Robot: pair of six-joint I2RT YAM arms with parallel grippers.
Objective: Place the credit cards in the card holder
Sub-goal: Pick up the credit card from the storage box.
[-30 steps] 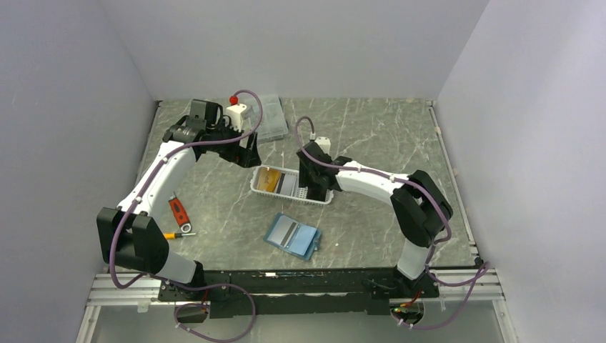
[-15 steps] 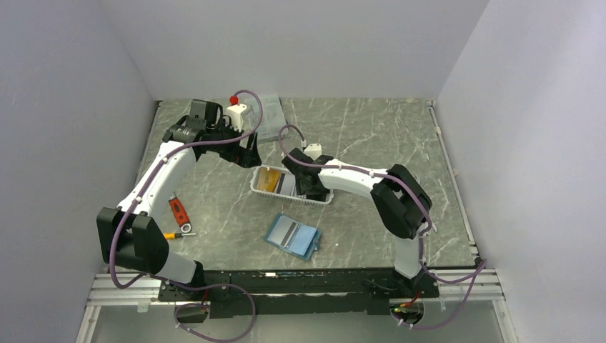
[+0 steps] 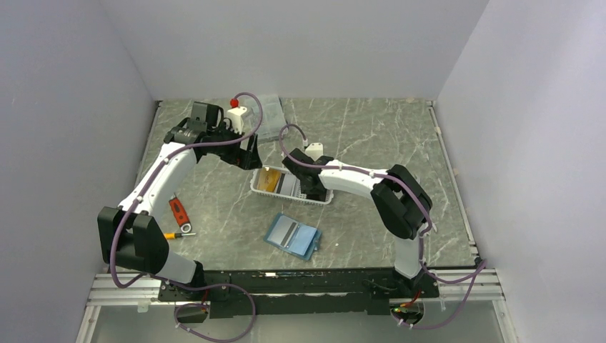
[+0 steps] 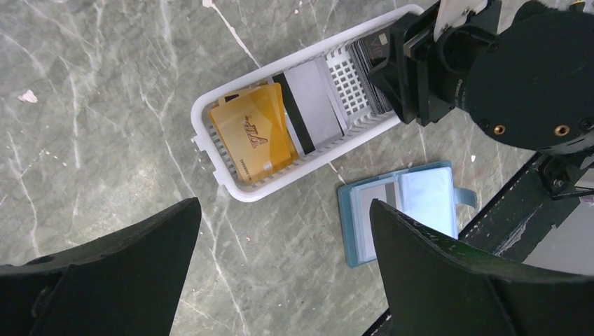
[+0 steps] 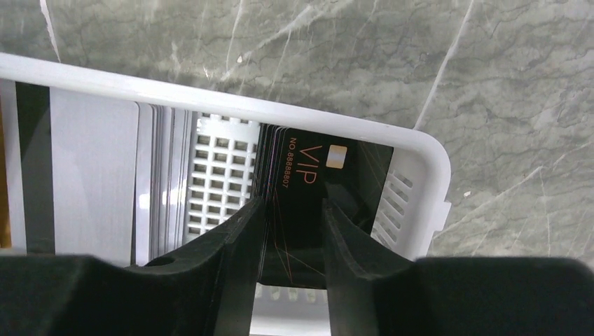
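Credit cards (image 4: 256, 136) in basket (image 5: 210, 98) | marble table (image 4: 91, 140) | left jaws wide, empty | right jaws unclear

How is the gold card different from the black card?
The gold card is yellow-gold; the black card is black. The gold card lies face up, untouched, at one end of the white basket; the black card sits at the other end, between the fingers of the right gripper. Both say VIP.
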